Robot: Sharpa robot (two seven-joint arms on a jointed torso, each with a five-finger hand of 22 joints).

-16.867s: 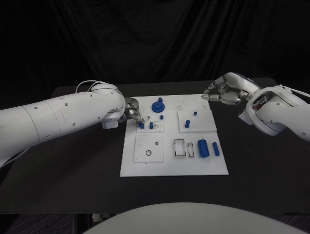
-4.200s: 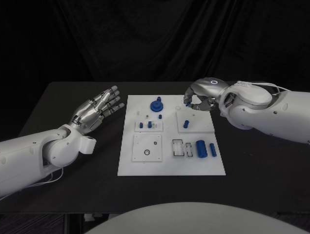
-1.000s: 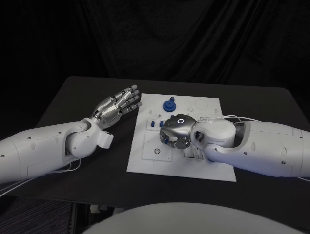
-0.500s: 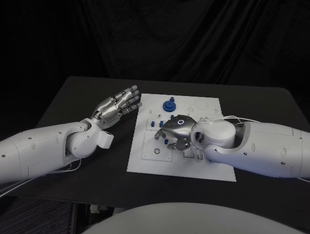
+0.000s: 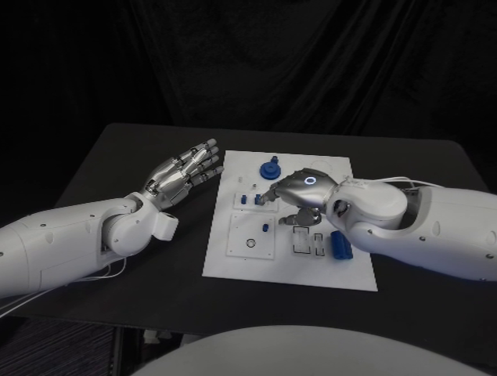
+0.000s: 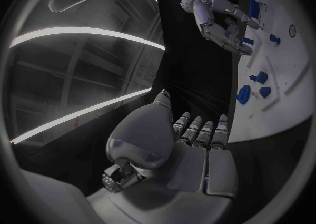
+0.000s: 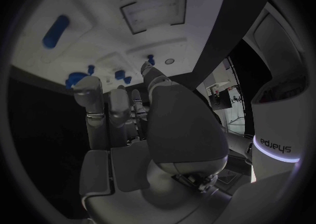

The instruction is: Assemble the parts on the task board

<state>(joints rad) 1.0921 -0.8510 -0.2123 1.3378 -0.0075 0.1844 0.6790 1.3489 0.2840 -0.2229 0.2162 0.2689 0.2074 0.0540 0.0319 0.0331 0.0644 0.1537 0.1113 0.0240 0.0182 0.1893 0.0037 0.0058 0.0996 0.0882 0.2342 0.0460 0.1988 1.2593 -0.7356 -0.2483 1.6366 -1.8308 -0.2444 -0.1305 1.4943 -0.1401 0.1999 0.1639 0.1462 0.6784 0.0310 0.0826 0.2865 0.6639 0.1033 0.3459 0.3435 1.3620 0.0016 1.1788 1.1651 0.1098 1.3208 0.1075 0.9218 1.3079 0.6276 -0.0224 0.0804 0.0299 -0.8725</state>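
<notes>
- The task board point(image 5: 248, 266) lies flat in the middle of the black table point(image 5: 102, 157), its long side running away from the robot.
- A blue knob-shaped part point(image 5: 271, 168) stands near the board's far edge; small blue pegs point(image 5: 243, 200) stand in its left block, and a blue cylinder point(image 5: 340, 244) lies toward its right side, partly under the right arm.
- The right hand point(image 5: 293, 194) hangs over the board's middle, its back turned up, fingers curled downward toward the plate. In the right wrist view its fingers point(image 7: 112, 108) lie together and point at the board; I cannot tell whether they hold anything.
- The right arm point(image 5: 429, 231) comes in low from the right and crosses the board's right edge.
- The left hand point(image 5: 183, 172) is raised beside the board's left edge, clear of it, palm flat and fingers straight and slightly apart, holding nothing.
- The left arm point(image 5: 56, 243) reaches in from the left over the table.
</notes>
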